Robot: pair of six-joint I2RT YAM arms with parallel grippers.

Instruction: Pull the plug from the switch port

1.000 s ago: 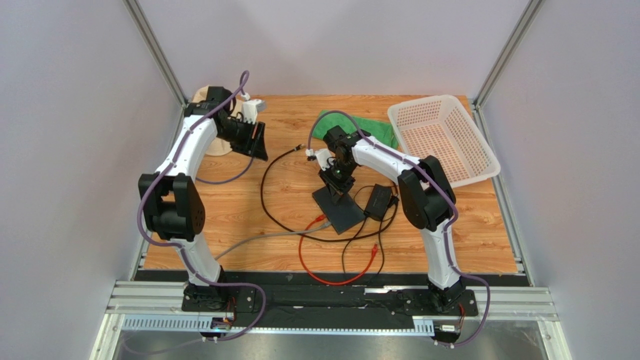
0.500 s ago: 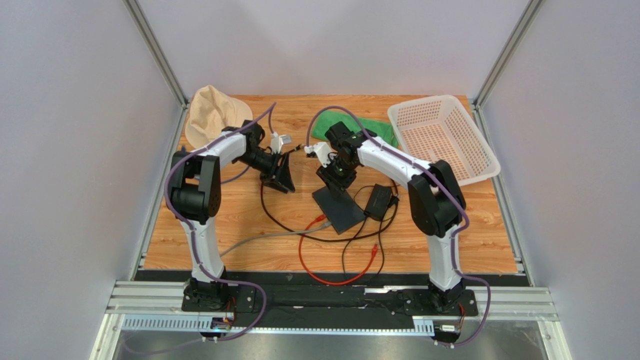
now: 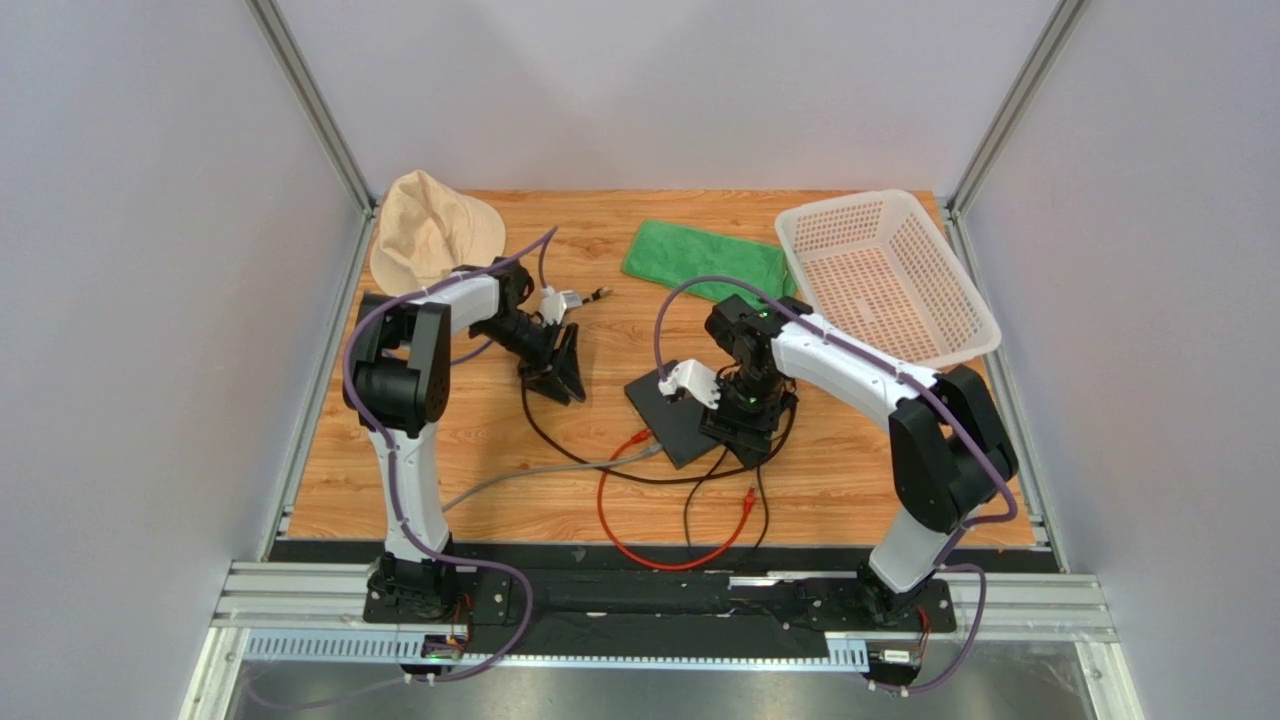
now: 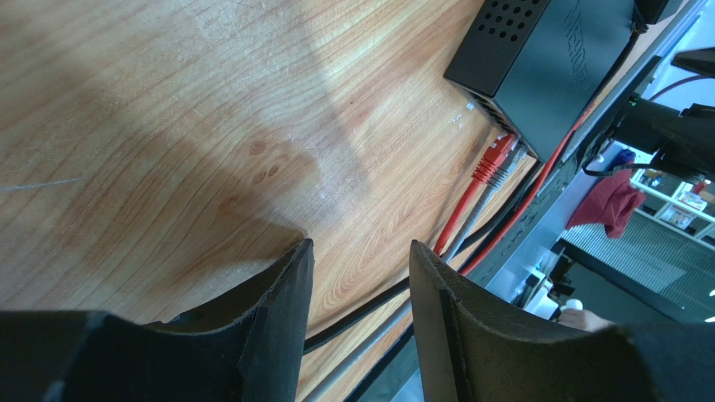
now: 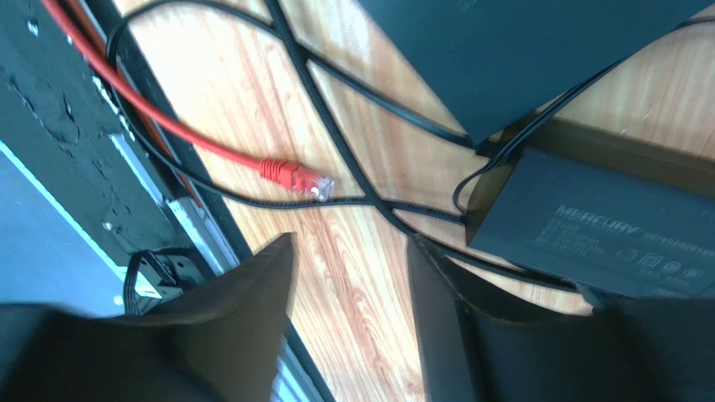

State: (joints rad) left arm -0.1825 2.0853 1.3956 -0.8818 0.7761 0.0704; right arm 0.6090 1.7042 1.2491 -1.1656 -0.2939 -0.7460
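**Table contents, left to right**

1. Cap: beige, far-left corner of the table. No part in the task.
2. Left gripper: low over the boards, left of centre. Fingers apart, nothing between them. A black cable runs across the wood just past the tips, not grasped.
3. Red plug: seated in a switch port. A grey plug sits right beside it in the same row. Which of the two is meant cannot be told.
4. Switch: flat black box at mid-table. The ports are on its near-left edge, facing the left gripper.
5. Right gripper: hangs just right of the switch, over the adapter. Fingers spread, empty.
6. Power adapter: smaller black brick, close against the switch's right side.
7. Loose red plug: free on the wood near the front edge.
8. Green cloth: far centre.
9. Basket: white mesh, far right.

**Task status:** not done. Both plugs appear fully home, and neither gripper touches a plug or the switch. Still to do, by my reading, are the approach, the grip on the plug and the pull outward.

**Position of port to hands:** the port is to the right of the left gripper and nearer the front edge, well apart from it, with open wood between. It lies left of the right gripper, on the far side of the switch body.
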